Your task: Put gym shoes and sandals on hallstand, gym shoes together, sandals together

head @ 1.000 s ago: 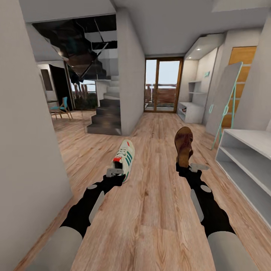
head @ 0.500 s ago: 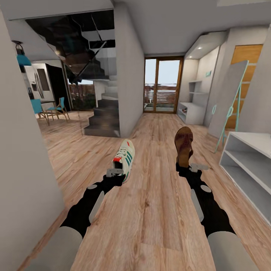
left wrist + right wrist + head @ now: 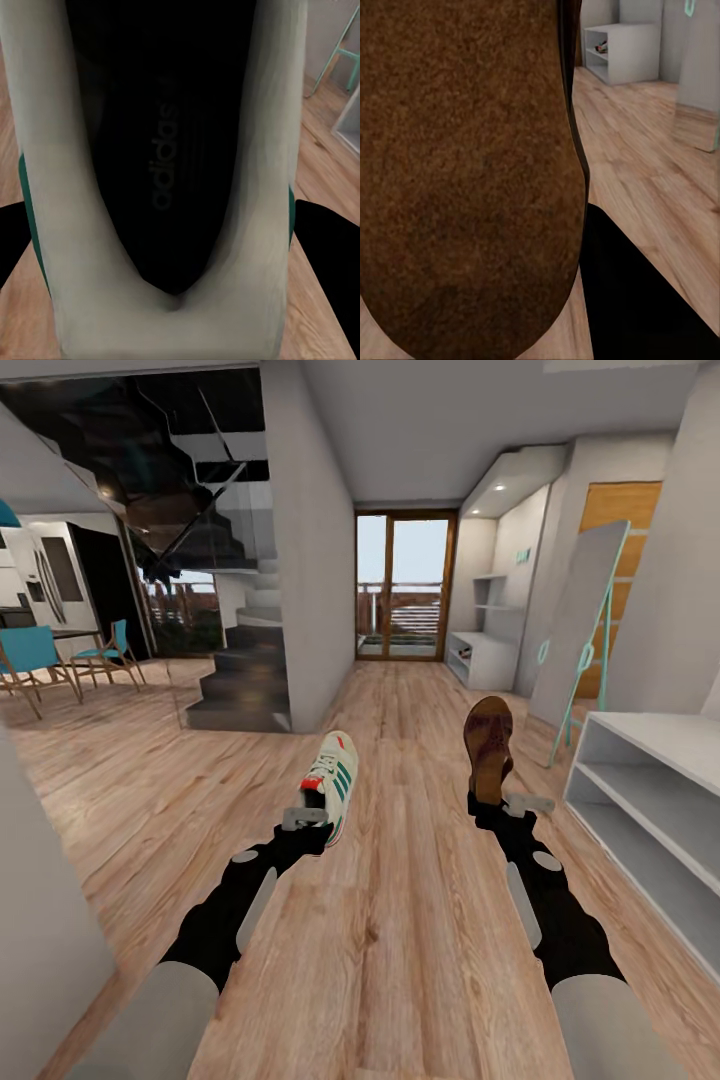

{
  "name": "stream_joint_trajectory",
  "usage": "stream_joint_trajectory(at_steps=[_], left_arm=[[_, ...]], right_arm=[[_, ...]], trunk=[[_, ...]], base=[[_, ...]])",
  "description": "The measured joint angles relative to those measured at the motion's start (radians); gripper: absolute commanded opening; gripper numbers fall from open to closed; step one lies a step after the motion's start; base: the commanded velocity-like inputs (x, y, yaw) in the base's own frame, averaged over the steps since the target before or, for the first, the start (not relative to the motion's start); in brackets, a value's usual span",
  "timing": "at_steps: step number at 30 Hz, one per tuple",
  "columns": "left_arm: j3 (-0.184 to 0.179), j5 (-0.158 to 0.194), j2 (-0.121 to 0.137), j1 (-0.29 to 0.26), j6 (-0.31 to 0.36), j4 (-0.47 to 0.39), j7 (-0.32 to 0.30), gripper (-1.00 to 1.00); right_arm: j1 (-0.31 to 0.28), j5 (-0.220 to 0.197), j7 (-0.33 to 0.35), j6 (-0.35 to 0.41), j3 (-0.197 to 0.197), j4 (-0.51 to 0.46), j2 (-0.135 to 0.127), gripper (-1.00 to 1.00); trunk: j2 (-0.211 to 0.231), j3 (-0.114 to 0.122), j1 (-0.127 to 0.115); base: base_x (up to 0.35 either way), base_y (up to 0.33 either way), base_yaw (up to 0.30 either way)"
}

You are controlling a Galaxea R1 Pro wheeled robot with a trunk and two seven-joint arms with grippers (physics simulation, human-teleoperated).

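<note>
My left gripper [image 3: 305, 816] is shut on the heel of a white gym shoe [image 3: 333, 781] with green stripes, held above the corridor floor [image 3: 400, 920]. The left wrist view looks into the gym shoe's [image 3: 172, 187] dark inside, with a black finger [image 3: 326, 247] at its side. My right gripper [image 3: 505, 800] is shut on a brown sandal [image 3: 488, 746], whose footbed [image 3: 465, 172] is close to the right wrist camera. The hallstand [image 3: 492, 660] stands far ahead on the right by the glass door, and something small lies on its lower shelf [image 3: 601, 46].
A white open-shelf unit [image 3: 650, 800] stands close on my right. Beyond it a tall mirror on a teal frame [image 3: 580, 630] leans at the wall. A dark staircase [image 3: 240, 680] and a pillar [image 3: 305, 560] are ahead left, with teal chairs [image 3: 40, 660] further left.
The whole picture has shifted as the camera moved: the left wall has slid back, showing the dining area, and the door sits further left. Both grippers hold their shoes as before.
</note>
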Motion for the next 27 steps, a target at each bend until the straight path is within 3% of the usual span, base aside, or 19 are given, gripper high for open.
stream_joint_trajectory(at_steps=[27], left_arm=[[0.0, 0.0, 0.001, 0.0, 0.0, 0.0, 0.001, -1.0]], right_arm=[[0.0, 0.0, 0.0, 0.0, 0.0, 0.0, 0.0, -1.0]], trunk=[[0.0, 0.0, 0.0]], base=[[0.347, 0.0, 0.0]])
